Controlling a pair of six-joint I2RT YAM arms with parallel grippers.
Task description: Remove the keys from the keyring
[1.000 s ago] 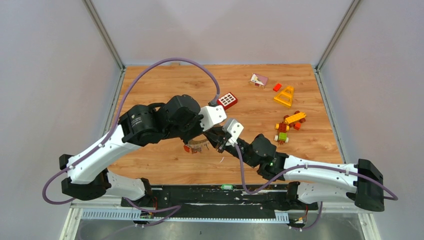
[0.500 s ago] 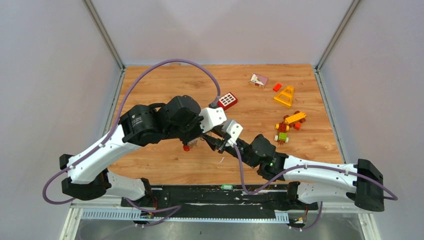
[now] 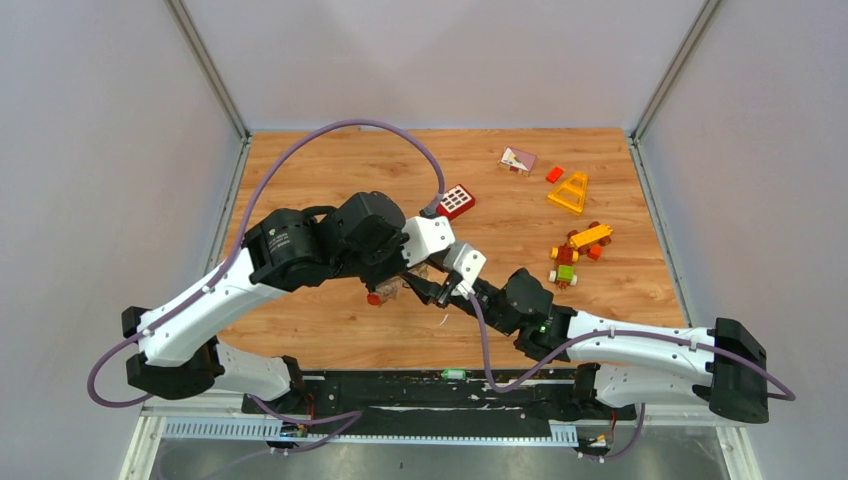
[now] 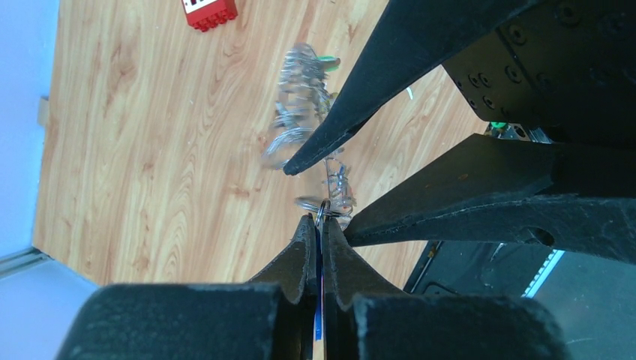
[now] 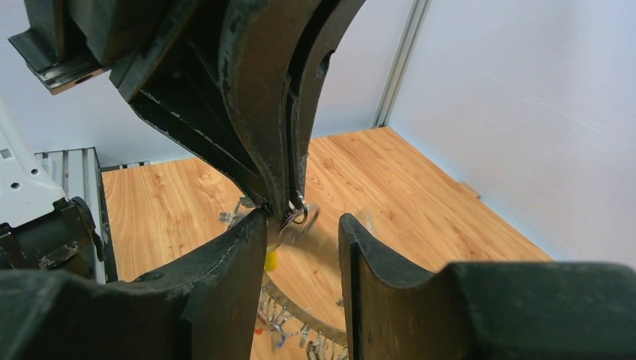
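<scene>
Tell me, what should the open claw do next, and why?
Probably close the right gripper on the keyring dangling just below the left gripper. The left is shut on a thin key; the right's jaws stand open either side of those tips, and the ring hangs free, so a second grip seems needed to pull them apart.

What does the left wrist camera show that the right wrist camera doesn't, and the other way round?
Only the left wrist view shows the red brick. Only the right wrist view shows a yellow key head and the keyring as an arc. Both show the left gripper shut on the bunch of keys, its tip between the fingers of the open right gripper, above the wooden table.
</scene>
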